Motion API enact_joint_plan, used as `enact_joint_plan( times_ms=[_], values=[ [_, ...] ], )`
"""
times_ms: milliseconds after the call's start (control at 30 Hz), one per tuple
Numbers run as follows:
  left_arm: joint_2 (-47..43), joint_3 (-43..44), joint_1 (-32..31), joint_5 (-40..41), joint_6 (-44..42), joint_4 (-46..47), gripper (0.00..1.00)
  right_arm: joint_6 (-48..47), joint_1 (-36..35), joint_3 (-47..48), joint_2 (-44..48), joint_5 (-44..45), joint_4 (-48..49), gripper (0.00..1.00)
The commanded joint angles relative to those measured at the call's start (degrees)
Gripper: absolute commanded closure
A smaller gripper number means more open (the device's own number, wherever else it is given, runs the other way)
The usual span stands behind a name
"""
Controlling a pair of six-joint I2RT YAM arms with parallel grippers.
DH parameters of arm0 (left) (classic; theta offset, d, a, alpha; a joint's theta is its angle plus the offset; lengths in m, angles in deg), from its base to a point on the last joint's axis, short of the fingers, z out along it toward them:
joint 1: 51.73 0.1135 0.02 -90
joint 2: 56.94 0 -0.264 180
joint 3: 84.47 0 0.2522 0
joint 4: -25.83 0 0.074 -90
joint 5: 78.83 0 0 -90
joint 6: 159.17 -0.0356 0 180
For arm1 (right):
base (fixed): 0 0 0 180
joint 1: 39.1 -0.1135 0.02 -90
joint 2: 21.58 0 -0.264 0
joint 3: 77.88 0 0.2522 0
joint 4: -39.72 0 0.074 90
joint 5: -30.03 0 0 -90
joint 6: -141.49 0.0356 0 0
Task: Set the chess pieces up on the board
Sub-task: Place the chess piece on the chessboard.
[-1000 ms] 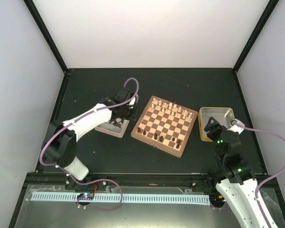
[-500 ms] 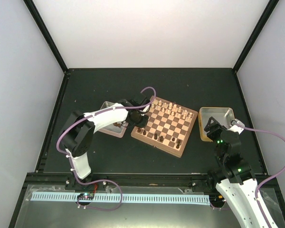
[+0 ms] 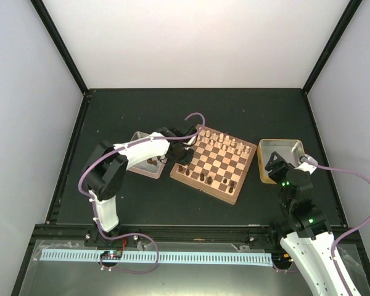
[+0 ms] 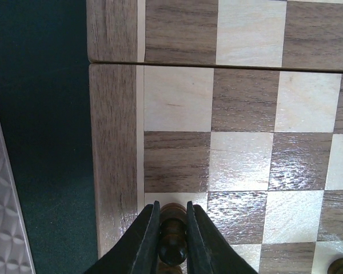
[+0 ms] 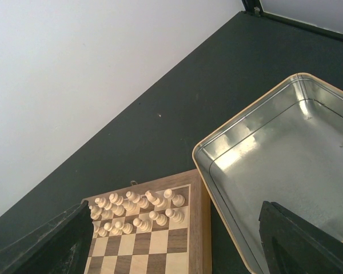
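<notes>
Top external view has the dark bench (image 3: pixel 111 123) carrying the board (image 3: pixel 214 161) askew at its middle, with a shallow metal tray off either side. The right tray (image 3: pixel 281 141) lies just beside the board's right edge, and the right wrist view looks down into it (image 5: pixel 217 188), its shiny floor in plain sight. The left tray (image 3: pixel 142 171) lies at the board's left edge, partly under the left arm (image 3: pixel 135 154), and a few dark chessmen (image 3: pixel 151 161) lie in it. Cream-white chessmen (image 3: pixel 221 140) fill the two rows along the board's far edge, which the right wrist view also shows (image 5: pixel 137 211), while a broken row of dark chessmen (image 3: pixel 203 177) stands along the near edge. Only the left wrist view gives the grip. There the left end effector (image 4: pixel 172 240) is nearly closed, its two fingers pinching one dark chessman (image 4: pixel 172 234) over a light square in the file beside the board's thick rim (image 4: pixel 111 142). I cannot tell whether that piece touches the square. The pale lip of the left tray (image 4: pixel 6 228) sits at that picture's left edge. The right end effector (image 3: pixel 272 165) hangs spread wide above the near left corner of the right tray, gripping nothing. A second ago the left arm was bent over the left tray; it has since swung to the board's left corner, and the right arm has not moved.
</notes>
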Motion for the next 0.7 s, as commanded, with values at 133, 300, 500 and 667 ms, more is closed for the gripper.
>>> enact_joint_plan(
  times_ms=[133,300,500,667],
  values=[
    [1.21,2.39,-0.58,0.94,-1.07,-2.13,0.82,0.34,-0.29,-0.55,-0.35,0.26,1.59,0.20],
    [1.05,2.36,-0.59,-0.15,-1.35,-2.20,0.79,0.39,-0.29,-0.60,-0.37,0.29,1.61,0.20],
    [0.09,2.87,-0.58,-1.33,-1.75,-2.15,0.72,0.42,-0.29,-0.56,-0.39,0.20,1.59,0.20],
    [-2.29,3.30,-0.42,0.66,-1.01,-2.13,0.63,0.44,-0.29,-0.55,-0.10,0.15,1.41,0.20]
  ],
)
